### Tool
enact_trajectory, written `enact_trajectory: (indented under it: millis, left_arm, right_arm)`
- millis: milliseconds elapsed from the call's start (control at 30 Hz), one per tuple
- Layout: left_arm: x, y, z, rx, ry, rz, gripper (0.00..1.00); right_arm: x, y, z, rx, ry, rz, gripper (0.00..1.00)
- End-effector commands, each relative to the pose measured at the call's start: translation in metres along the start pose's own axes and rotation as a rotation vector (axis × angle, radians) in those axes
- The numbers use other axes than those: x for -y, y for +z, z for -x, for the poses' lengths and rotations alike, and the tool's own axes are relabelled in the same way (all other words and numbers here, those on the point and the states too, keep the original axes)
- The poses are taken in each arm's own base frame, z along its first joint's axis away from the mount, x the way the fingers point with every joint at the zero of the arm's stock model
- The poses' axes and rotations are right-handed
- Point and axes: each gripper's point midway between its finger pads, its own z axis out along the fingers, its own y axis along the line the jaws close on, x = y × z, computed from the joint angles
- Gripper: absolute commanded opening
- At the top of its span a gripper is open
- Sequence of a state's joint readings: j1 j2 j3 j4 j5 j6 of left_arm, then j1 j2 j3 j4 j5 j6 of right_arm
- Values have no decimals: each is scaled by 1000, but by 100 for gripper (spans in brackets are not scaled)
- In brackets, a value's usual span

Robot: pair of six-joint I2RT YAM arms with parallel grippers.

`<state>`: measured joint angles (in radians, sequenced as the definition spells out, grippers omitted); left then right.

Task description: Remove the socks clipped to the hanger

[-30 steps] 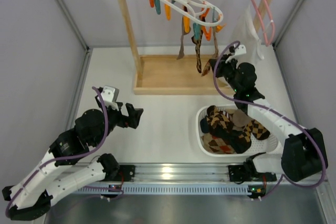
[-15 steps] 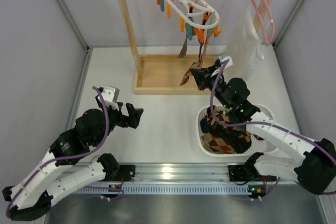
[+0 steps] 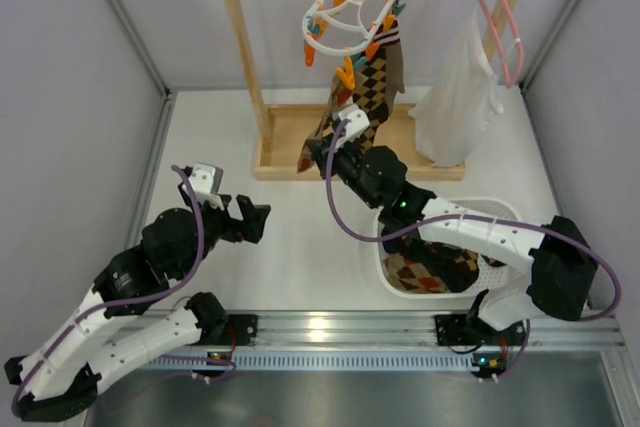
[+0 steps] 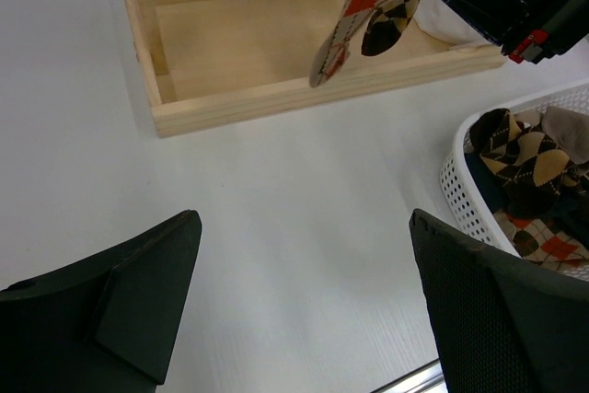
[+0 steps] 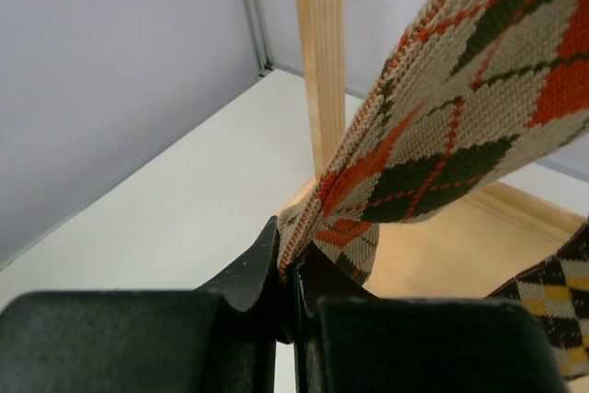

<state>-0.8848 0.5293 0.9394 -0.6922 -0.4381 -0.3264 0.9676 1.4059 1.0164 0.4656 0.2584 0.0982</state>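
Note:
The white ring hanger (image 3: 348,9) hangs from the rack's top bar, tilted, with orange and teal clips. An argyle sock (image 3: 368,95) is still clipped to it and stretches taut down and to the left. My right gripper (image 3: 320,154) is shut on that sock's lower end; the right wrist view shows the sock (image 5: 442,108) pinched between the closed gripper (image 5: 290,273). A darker argyle sock hangs beside it. My left gripper (image 3: 255,219) is open and empty over the table, left of the basket; its wrist view (image 4: 304,301) shows only bare table between the fingers.
A white basket (image 3: 505,209) at the right holds several removed socks (image 3: 430,272). The wooden rack has a base tray (image 3: 285,142) and a post (image 3: 238,37). A white garment (image 3: 455,97) hangs on a pink wire hanger (image 3: 500,17) at the right.
My right arm has swung left and toward the near side, pulling the argyle sock taut. The hanger has swung and tilted left. The left arm has not moved.

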Motion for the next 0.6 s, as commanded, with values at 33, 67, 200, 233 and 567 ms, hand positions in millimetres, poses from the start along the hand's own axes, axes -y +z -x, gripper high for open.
enact_trajectory:
  millis: [33, 67, 200, 233, 567]
  left_arm:
    - [-12, -9, 24, 88, -83, 61, 98]
    - [-13, -12, 29, 105, -99, 71, 98]
    - [-20, -21, 59, 175, -165, 121, 98]
    - [-19, -29, 76, 208, -185, 116, 98]
    - [7, -57, 213, 391, -200, 72, 98]
  right_arm:
    - [-22, 26, 16, 15, -38, -6, 0]
    - [-26, 33, 28, 32, -44, -9, 0]
    - [-43, 56, 16, -6, -83, -27, 0]
    - [-45, 60, 16, -7, -83, -32, 0]
    - [-40, 87, -1, -55, -155, -123, 0]
